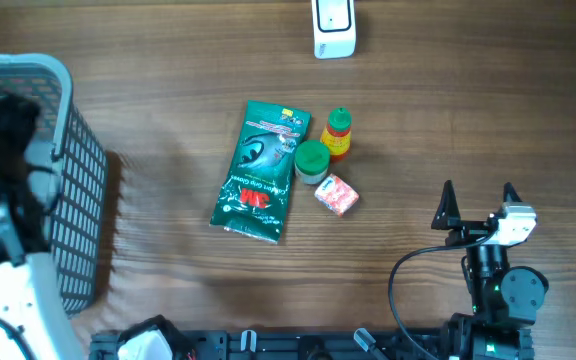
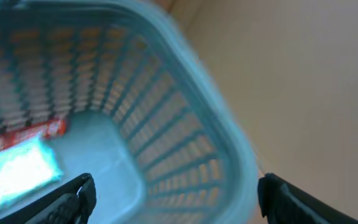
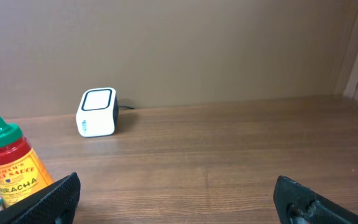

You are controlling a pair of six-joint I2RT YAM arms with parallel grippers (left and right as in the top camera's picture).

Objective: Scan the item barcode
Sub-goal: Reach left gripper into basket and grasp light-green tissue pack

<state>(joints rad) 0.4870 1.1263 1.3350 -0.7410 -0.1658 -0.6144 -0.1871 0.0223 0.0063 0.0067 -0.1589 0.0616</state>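
On the table (image 1: 488,90), a green packet (image 1: 260,172) lies flat at the centre of the overhead view. Its long axis runs nearly top to bottom of the frame, the top edge leaning to the upper right and the bottom edge to the lower left. Just to its right a sriracha bottle (image 1: 337,133) stands upright, with a green-lidded jar (image 1: 311,160) below it and touching the packet, and a small red packet (image 1: 336,195) just below the jar. The scanner (image 1: 334,28) sits well apart at the top centre edge.

The left fingers (image 2: 73,199) are spread wide above the basket (image 1: 83,200) at the left of the frame. Inside it lies a blurred pale, red-edged pack (image 2: 17,168), its long axis rising toward the upper right of the wrist view.

The right fingers (image 1: 446,205) are spread wide and hold nothing, at the lower right.
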